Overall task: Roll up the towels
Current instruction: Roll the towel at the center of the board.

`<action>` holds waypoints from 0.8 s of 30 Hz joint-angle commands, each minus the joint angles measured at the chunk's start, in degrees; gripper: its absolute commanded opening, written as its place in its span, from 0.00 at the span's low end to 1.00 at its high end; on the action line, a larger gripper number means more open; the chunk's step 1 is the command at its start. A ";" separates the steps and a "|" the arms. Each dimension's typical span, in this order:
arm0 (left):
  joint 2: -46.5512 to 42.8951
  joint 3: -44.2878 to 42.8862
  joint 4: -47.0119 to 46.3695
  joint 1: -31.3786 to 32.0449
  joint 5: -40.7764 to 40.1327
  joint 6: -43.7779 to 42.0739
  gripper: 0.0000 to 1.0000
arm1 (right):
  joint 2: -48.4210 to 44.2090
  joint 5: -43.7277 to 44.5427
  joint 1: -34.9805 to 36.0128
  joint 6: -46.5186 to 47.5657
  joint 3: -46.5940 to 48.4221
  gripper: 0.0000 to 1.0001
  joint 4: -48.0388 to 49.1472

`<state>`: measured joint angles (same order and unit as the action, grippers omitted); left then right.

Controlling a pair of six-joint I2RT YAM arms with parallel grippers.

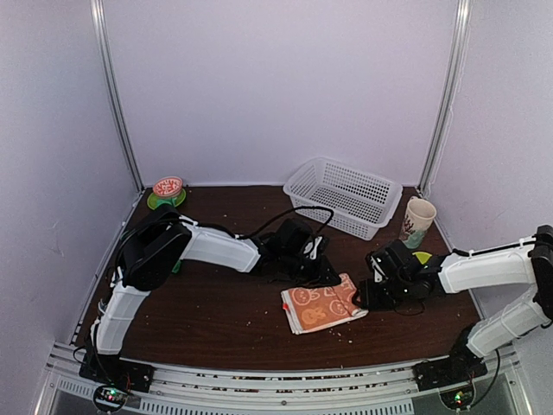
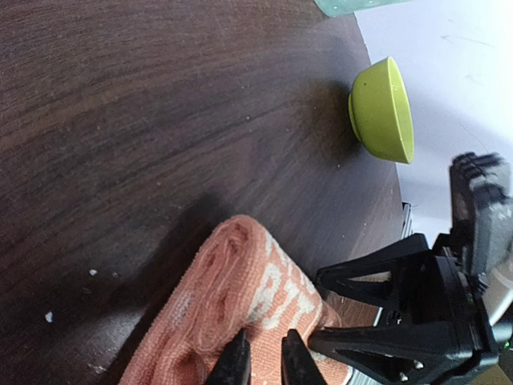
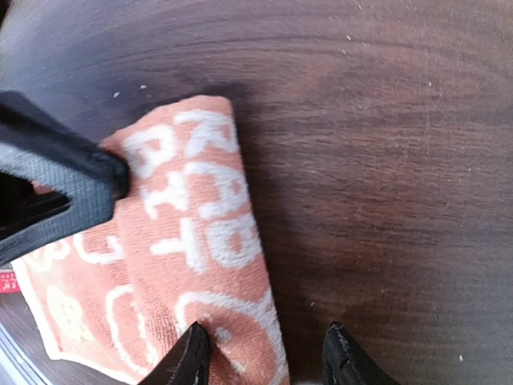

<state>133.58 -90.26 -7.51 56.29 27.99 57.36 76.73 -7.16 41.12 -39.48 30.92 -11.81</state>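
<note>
Both my claws meet at the peach-orange towel [image 1: 322, 304].
It lies folded on the table [image 1: 216, 307]; my left claw [image 2: 264, 362] seems pinched on its rolled edge, tips half cropped, while my right claw [image 3: 268, 353] stands spread, one tip on cloth.

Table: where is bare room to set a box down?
Free: front left, between the left arm and the orange towel; back middle, between the red disc and the basket. Crowded: at the towel, between left gripper and right gripper; by the cup.
</note>
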 commanded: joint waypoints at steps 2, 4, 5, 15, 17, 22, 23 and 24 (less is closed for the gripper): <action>-0.29 0.79 -0.59 -0.31 -0.50 -0.58 0.16 | 2.00 -5.96 -2.13 -0.85 -1.62 0.49 7.26; -0.27 0.51 0.01 -0.31 -0.63 -0.61 0.16 | 2.36 -5.95 -2.25 -0.44 -1.61 0.49 7.10; -0.25 0.34 0.30 -0.31 -0.63 -0.60 0.16 | 2.44 -5.93 -2.30 -0.30 -1.72 0.49 6.88; -3.73 7.63 1.29 -0.22 -1.37 -4.27 0.16 | 4.14 -4.81 -2.21 -3.72 -5.26 0.53 8.86; -4.99 10.26 0.36 -0.09 -2.21 -4.83 0.16 | 4.59 -4.21 -2.03 -4.31 -5.75 0.55 8.64; -4.56 9.93 -0.50 -0.14 -3.10 -4.65 0.16 | 0.76 -2.72 -1.79 -4.71 -7.44 0.56 7.18; -4.39 9.44 -0.57 -0.13 -3.31 -4.34 0.16 | -0.42 -2.15 -1.83 -4.45 -7.42 0.56 5.82; -4.38 9.33 -0.80 -0.01 -3.44 -3.83 0.16 | -1.66 -1.48 -1.81 -4.07 -7.59 0.56 5.07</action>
<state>129.08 -80.68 -8.27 56.29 26.74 53.98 77.45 -11.55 39.16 -42.92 26.04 1.43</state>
